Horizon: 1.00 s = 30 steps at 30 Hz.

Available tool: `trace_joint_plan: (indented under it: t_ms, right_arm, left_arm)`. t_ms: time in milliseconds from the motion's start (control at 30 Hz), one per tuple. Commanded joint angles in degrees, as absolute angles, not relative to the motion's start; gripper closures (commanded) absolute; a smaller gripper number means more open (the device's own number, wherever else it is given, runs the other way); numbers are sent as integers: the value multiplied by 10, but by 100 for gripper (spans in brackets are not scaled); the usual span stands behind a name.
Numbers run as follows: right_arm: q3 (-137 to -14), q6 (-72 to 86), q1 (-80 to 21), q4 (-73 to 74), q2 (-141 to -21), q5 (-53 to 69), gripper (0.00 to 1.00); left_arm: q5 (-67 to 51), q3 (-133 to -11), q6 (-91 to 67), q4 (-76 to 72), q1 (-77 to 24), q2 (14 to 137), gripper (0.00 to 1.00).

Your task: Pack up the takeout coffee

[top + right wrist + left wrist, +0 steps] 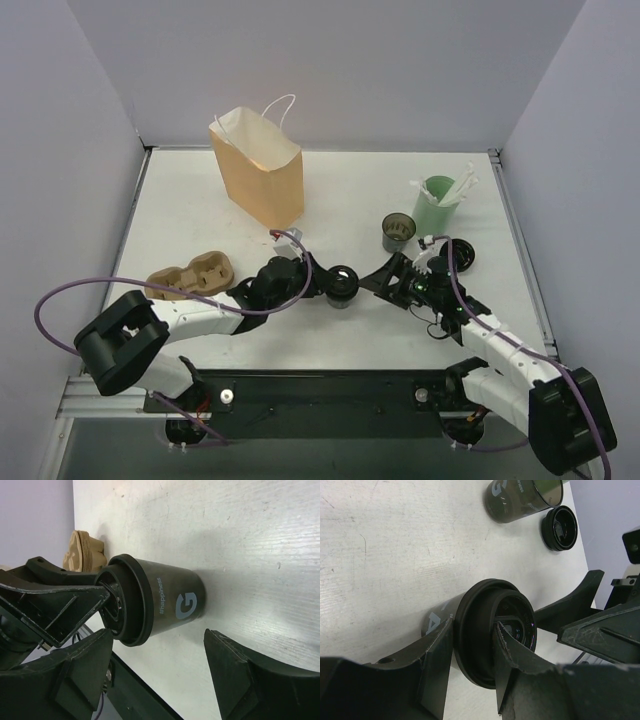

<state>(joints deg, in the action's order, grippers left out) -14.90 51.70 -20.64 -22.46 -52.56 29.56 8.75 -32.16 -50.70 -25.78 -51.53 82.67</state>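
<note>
Left gripper (470,650) clamped on takeout coffee (165,602) at the lid, cup upright mid-worktop (200,220) towards near edge; right gripper (160,647) jaws released, just right of it; I can't see cup wall from above

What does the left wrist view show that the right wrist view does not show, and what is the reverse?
Only the left wrist view shows a second dark cup and a loose black lid lying beside it. Only the right wrist view shows the pulp tray and the G logo on the coffee's side. Both show the takeout coffee on the table, the left gripper pinching its lid rim, and the open right gripper, which is not touching the cup.
</note>
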Motion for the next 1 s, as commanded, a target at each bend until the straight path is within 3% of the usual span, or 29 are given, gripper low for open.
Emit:
trace_joint_plan:
  t_ms: [0, 267, 667, 967]
  right_arm:
    - [-205, 462, -204, -205, -581, 365, 25]
    - [-276, 410, -215, -178, -672, 388, 27]
    - [-272, 408, -241, -243, -770, 398, 52]
    - [-274, 393, -233, -223, -780, 404, 63]
  left_arm:
    - [69, -286, -446, -25, -517, 873, 57]
    - [58, -281, -452, -39, -518, 873, 57]
    - [40, -270, -461, -55, -521, 851, 57]
    - [30, -325, -427, 27, -511, 799, 52]
